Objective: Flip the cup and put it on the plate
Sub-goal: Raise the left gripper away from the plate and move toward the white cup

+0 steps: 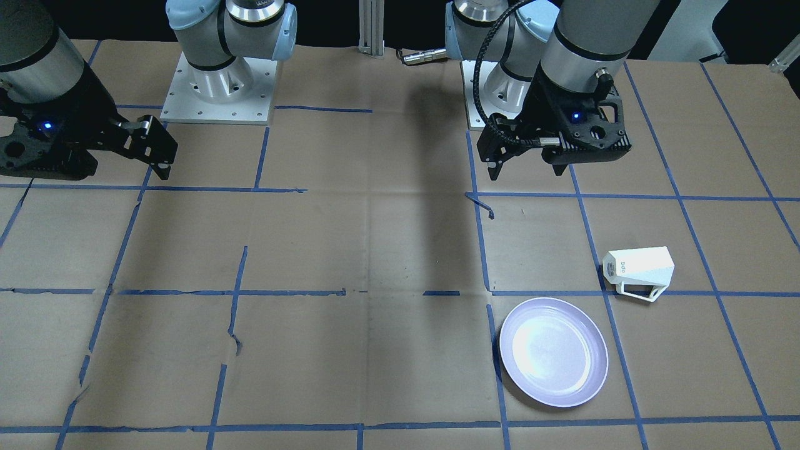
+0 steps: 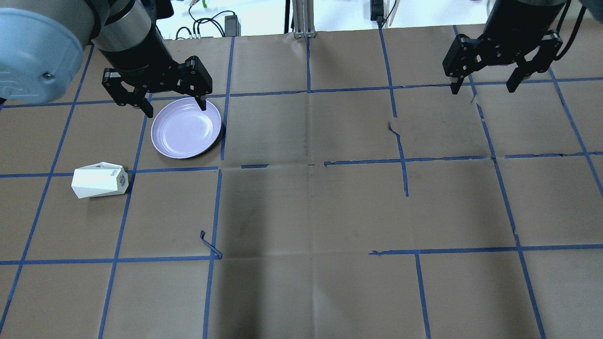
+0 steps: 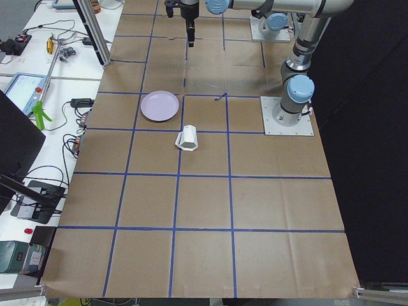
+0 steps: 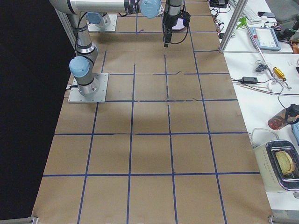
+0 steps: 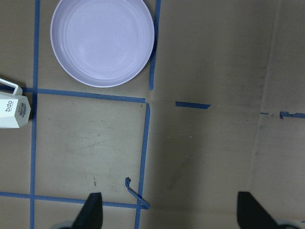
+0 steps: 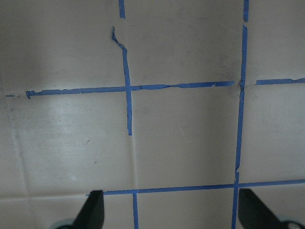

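Observation:
The white faceted cup [image 1: 639,269] lies on its side on the brown paper, handle toward the operators' side; it also shows in the overhead view [image 2: 98,181], the exterior left view [image 3: 187,138] and at the left edge of the left wrist view [image 5: 12,109]. The lavender plate [image 1: 553,351] sits empty beside it [image 2: 186,128] [image 5: 102,40]. My left gripper [image 1: 527,170] [image 2: 175,109] is open and empty, raised above the table, nearer the robot than both. My right gripper [image 2: 483,88] is open and empty, far away on the other half.
A loose curl of blue tape [image 1: 481,205] lies under the left gripper. The two arm bases [image 1: 219,87] stand at the robot side. The paper is creased [image 1: 234,340] near the middle. Benches with electronics [image 3: 38,95] and a toaster [image 4: 280,163] flank the table.

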Available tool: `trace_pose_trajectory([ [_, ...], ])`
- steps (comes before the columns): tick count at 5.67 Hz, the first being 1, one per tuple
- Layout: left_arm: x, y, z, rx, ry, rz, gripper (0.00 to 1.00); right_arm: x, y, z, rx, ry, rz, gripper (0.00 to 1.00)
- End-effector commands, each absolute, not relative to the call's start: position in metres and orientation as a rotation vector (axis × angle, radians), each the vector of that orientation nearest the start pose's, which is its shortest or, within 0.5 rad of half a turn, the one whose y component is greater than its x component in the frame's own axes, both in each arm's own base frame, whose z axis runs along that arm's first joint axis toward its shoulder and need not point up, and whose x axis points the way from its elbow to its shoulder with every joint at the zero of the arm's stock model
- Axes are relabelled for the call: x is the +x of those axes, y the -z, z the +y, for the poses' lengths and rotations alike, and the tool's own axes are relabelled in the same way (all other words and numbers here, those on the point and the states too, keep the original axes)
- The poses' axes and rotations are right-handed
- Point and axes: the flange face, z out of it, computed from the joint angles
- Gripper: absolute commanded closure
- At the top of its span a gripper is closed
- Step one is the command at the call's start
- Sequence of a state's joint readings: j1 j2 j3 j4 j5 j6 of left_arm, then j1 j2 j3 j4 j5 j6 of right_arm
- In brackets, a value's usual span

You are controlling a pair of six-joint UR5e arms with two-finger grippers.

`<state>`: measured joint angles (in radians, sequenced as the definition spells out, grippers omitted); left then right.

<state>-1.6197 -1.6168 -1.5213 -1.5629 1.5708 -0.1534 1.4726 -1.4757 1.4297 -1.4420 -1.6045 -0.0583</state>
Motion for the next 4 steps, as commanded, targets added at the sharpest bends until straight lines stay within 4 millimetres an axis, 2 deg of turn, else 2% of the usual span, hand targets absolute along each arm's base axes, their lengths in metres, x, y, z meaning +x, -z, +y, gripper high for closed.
trace_pose_trajectory([
  [1, -0.155, -0.494, -0.495, -0.173, 0.019, 3.136, 0.01, 0.078, -0.496, -0.533, 0.061, -0.135, 3.165, 0.00],
  [2, -0.154, -0.494, -0.490, -0.173, -0.010, 3.128, 0.01, 0.078, -0.496, -0.533, 0.061, -0.135, 3.165, 0.00],
  [3, -0.146, -0.494, -0.493, -0.186, -0.001, 3.107, 0.01, 0.078, -0.496, -0.533, 0.061, -0.135, 3.165, 0.00],
  [4, -0.103, -0.495, -0.514, -0.201, 0.010, 3.123, 0.01, 0.078, -0.496, -0.533, 0.061, -0.135, 3.165, 0.00],
])
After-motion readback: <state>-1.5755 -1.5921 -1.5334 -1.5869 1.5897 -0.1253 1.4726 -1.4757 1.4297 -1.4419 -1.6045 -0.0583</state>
